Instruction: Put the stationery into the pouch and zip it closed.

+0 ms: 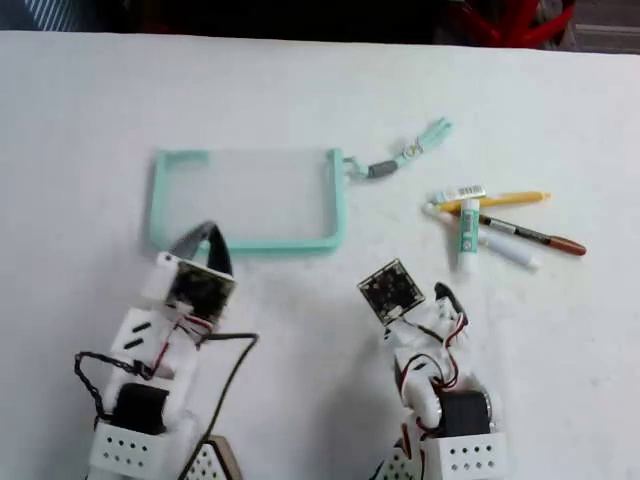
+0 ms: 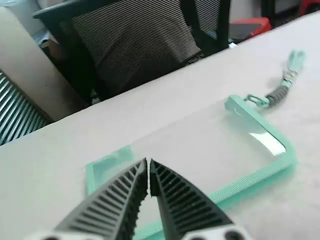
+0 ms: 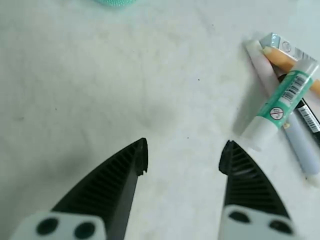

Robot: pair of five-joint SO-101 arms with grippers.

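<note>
Left end effector: fingers closed together, empty, over the pouch's near edge.
Right end effector: wide open, empty, above the tabletop.
Stationery: heaped on tabletop, outside pouch.

There is one flat clear plastic pouch with a mint-green border, and it carries one mint-green wrist strap. The stationery comes to three pens: one yellow pen, one black pen with a brown cap and one pale white pen. With them are one green-and-white glue stick and what may be one small silver labelled piece, too blurred to be sure.
</note>
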